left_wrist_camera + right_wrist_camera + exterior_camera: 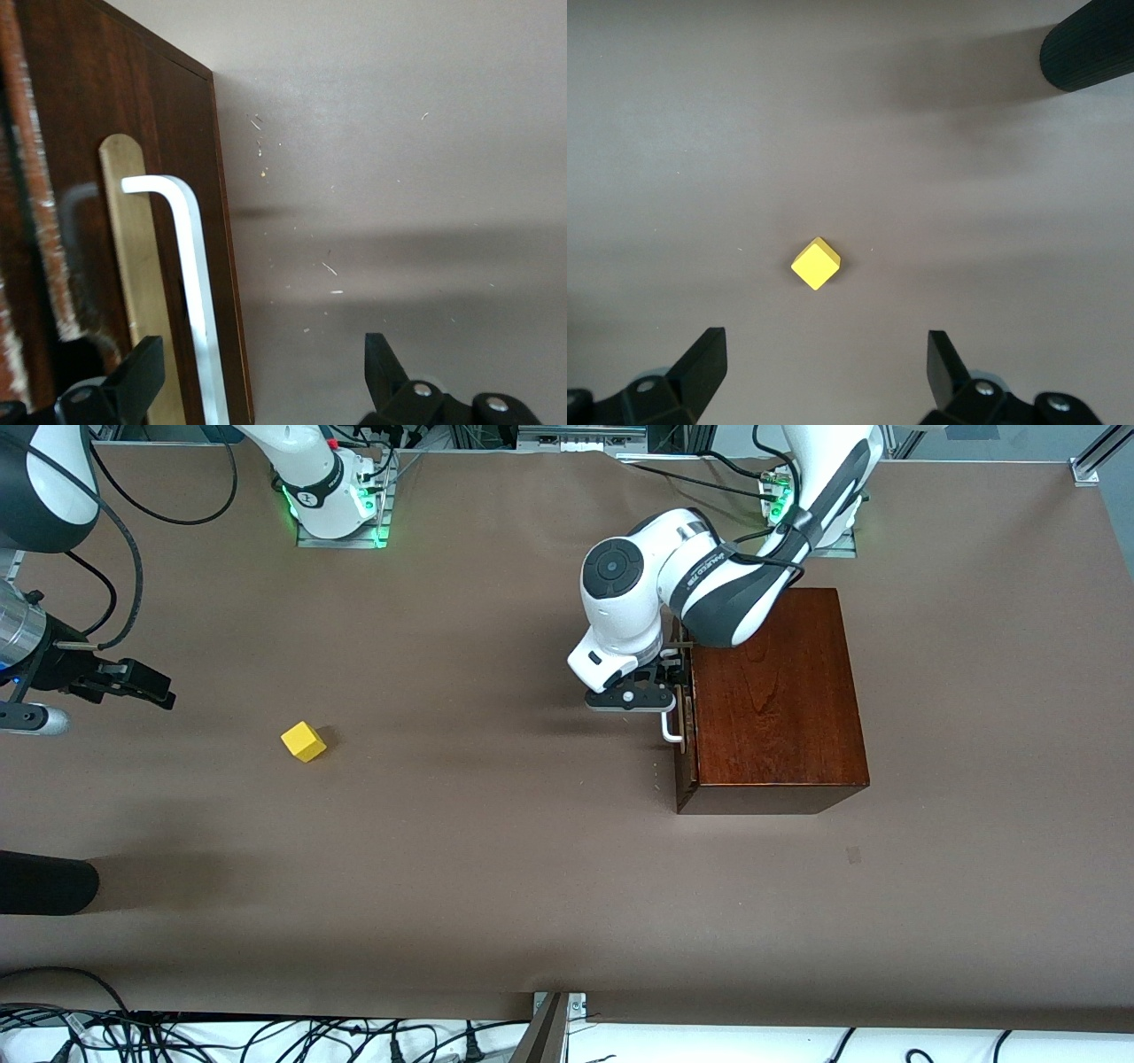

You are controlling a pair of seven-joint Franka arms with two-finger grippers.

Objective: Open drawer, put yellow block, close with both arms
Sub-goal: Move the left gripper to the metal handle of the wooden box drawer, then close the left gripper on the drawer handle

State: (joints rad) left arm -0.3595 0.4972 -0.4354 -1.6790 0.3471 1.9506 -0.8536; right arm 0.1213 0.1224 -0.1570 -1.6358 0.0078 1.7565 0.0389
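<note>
Fingers (142,376) of the left gripper (663,688) stand spread wide on either side of the white handle (671,729) of the drawer (682,735), not clamped on it. The drawer sits shut in the reddish-brown box (775,700), which stands at the left arm's end of the brown desk (496,886), its handle facing the right arm's end. The right gripper (133,682) hangs with its fingers (700,367) open and empty over the desk at the right arm's end. The yellow block (304,741) lies on the desk near that gripper, well apart from the box. A dark rounded object (44,881) juts in at the desk's edge, nearer the front camera than the block.
</note>
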